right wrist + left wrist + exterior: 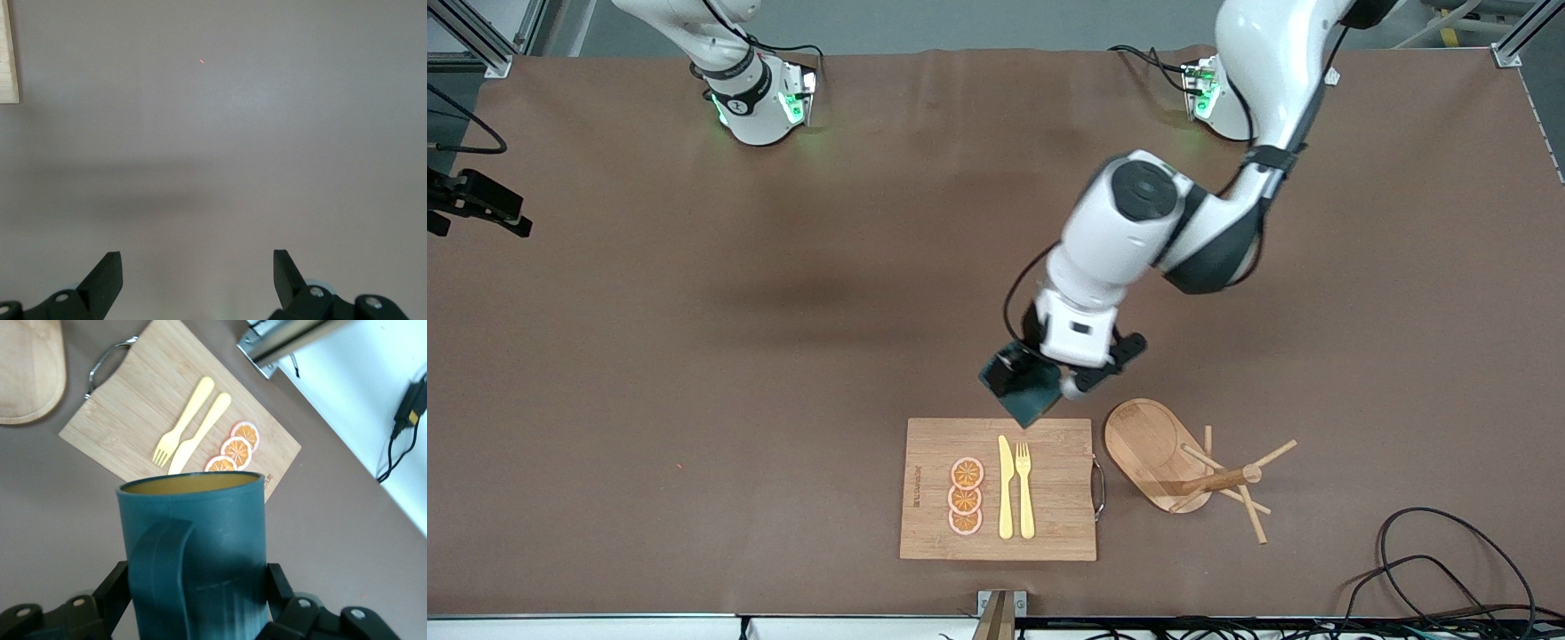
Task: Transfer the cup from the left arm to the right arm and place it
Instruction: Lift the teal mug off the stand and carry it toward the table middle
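Note:
My left gripper (1049,373) is shut on the cup (1021,391), a dark teal mug, and holds it tilted in the air just over the cutting board's edge that lies farthest from the front camera. In the left wrist view the cup (200,540) fills the gap between the fingers (117,587). Its handle faces the camera and its yellowish inside shows at the rim. My right gripper (197,263) is open over bare brown table with nothing between its fingers. It is at the left edge of the front view; that arm's base shows there too.
A bamboo cutting board (1049,524) carries three orange slices (966,496), a yellow knife (1006,489) and a yellow fork (1024,489). Beside it, toward the left arm's end, an oval wooden base (1147,444) bears a pegged mug stand (1223,480). Cables (1449,569) lie near the table's corner.

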You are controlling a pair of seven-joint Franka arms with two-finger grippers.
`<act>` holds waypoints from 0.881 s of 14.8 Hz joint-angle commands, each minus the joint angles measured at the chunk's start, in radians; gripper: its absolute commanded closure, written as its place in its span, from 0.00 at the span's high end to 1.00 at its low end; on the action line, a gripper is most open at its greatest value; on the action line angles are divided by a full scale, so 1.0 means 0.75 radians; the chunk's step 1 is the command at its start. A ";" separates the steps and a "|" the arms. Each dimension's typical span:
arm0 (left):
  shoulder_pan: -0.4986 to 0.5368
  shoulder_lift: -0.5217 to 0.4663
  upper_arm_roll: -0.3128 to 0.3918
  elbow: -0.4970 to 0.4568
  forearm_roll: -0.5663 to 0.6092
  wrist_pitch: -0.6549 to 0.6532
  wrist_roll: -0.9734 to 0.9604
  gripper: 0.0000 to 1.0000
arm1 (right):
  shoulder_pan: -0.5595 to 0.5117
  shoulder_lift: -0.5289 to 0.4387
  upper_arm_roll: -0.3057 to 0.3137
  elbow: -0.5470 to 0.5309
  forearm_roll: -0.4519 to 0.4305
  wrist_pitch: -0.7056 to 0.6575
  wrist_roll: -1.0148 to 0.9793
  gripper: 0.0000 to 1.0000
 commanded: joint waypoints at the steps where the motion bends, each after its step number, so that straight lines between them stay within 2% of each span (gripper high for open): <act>1: -0.116 0.045 0.021 0.007 0.261 0.058 -0.132 0.47 | 0.013 0.033 0.003 0.004 0.000 0.001 -0.013 1.00; 9: -0.372 0.227 0.041 0.003 1.220 0.056 -0.715 0.47 | -0.055 0.043 -0.005 0.051 0.002 -0.014 -0.113 1.00; 11: -0.462 0.302 0.102 0.005 1.484 0.046 -0.844 0.47 | -0.051 0.043 -0.005 0.051 0.004 -0.014 -0.111 1.00; 13: -0.582 0.376 0.233 0.007 1.642 0.044 -0.945 0.47 | -0.047 0.043 -0.005 0.051 0.004 -0.014 -0.111 1.00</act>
